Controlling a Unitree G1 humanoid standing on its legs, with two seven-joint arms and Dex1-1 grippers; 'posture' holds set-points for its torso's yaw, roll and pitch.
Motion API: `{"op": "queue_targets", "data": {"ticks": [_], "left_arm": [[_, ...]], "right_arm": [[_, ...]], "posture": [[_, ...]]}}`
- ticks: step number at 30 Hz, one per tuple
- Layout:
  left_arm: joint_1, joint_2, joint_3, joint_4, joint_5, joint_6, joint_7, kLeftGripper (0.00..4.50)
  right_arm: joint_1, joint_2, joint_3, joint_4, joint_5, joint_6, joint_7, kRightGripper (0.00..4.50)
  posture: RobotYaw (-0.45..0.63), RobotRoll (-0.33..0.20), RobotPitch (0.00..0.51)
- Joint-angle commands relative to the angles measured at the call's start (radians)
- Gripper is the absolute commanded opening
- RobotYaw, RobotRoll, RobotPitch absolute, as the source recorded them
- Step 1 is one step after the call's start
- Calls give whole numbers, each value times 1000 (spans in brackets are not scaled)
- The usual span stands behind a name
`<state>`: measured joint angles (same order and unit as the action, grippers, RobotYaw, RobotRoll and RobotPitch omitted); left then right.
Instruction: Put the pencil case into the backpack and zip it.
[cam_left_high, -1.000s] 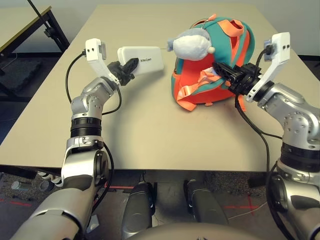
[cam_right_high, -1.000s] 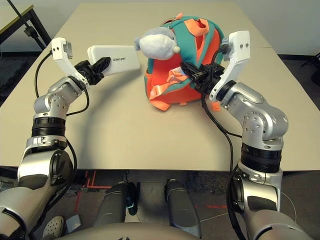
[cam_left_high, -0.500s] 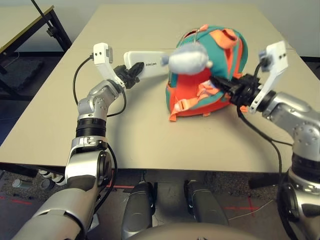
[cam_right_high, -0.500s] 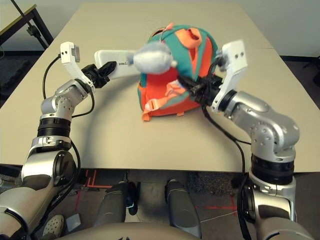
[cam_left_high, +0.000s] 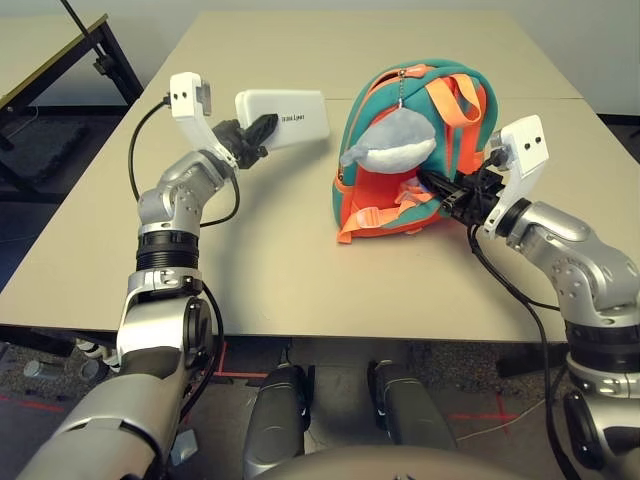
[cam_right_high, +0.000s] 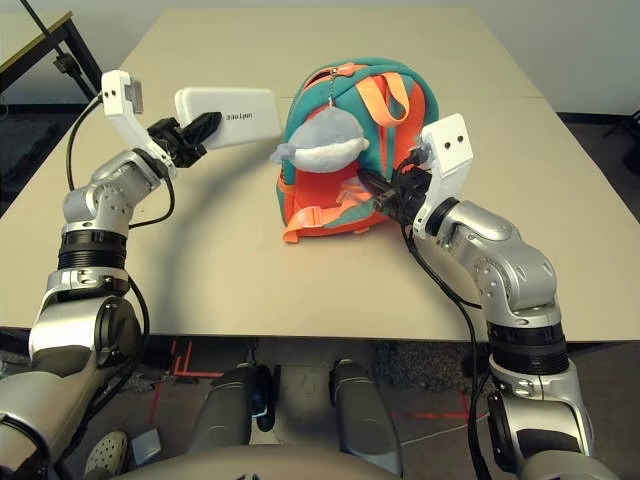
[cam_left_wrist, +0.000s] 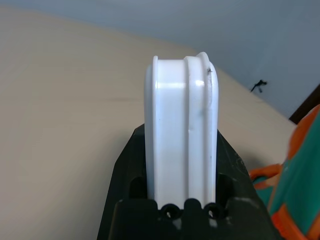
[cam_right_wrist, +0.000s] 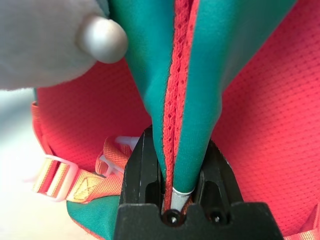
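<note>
While the flat white hard-shell pencil case (cam_left_high: 283, 119) is held clear of the table (cam_left_high: 300, 270) by the left gripper (cam_left_high: 256, 135), nothing has been loaded yet. The case is clamped at one short end between the two black fingers; in the left wrist view its narrow edge is seen pinched from both sides. It sits beside the small orange-and-teal child's backpack (cam_left_high: 415, 150), apart from it, on the robot's left.

The backpack is propped upright near the table centre, straps (cam_left_high: 385, 215) facing the robot, with a grey plush fish charm (cam_left_high: 392, 148) hanging from the top. A teal-and-orange fabric fold on its right side is pinched by the right gripper (cam_left_high: 448, 193); the right wrist view shows the fold gripped tight between the fingers.

The zipper state at the top cannot be told from these views; an opening wide enough for the case is not visible.

Judged progress: early. Done: case grasped and lifted, bag steadied. Left: opening exposed, case inserted, zip closed.
</note>
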<state>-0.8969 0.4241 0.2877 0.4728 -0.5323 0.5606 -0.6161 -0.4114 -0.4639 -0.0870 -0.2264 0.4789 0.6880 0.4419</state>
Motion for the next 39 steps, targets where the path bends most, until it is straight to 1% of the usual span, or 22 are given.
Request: {"op": "queue_targets", "data": {"ticks": [1, 3, 6, 11, 16, 23, 33, 37, 39], "left_arm": [[-26, 52, 2, -96, -74, 104, -86, 1279], [-22, 79, -3, -123, -93, 155, -113, 1278], [3, 163, -38, -196, -123, 282, -188, 1277], [40, 240, -66, -271, -151, 386, -263, 1276], [63, 280, -76, -313, -167, 430, -309, 1276], [65, 305, -77, -337, -173, 443, -344, 1275], [33, 361, -72, -324, -174, 441, -401, 1275], [21, 376, -79, -320, -159, 423, -417, 1275], [7, 371, -75, -317, -166, 425, -421, 1275]], "right_arm": [[0, -3, 4, 51, -43, 0, -23, 565], [-5, -2, 3, 61, -51, -4, -21, 565], [-22, 0, 0, 89, -64, -13, -20, 564], [-36, 3, 2, 118, -76, -25, -13, 564], [-45, 6, 4, 139, -86, -35, -8, 564], [-46, 3, 4, 149, -87, -36, -4, 563], [-42, 3, 4, 147, -90, -31, -4, 563], [-41, 5, 6, 149, -93, -31, -3, 563], [-41, 5, 8, 150, -93, -30, -2, 563]], "posture": [[-180, 0, 118], [-173, 0, 121], [-168, 0, 122], [-158, 0, 122], [-154, 0, 122], [-153, 0, 119], [-156, 0, 114], [-155, 0, 114], [-155, 0, 114]]}}
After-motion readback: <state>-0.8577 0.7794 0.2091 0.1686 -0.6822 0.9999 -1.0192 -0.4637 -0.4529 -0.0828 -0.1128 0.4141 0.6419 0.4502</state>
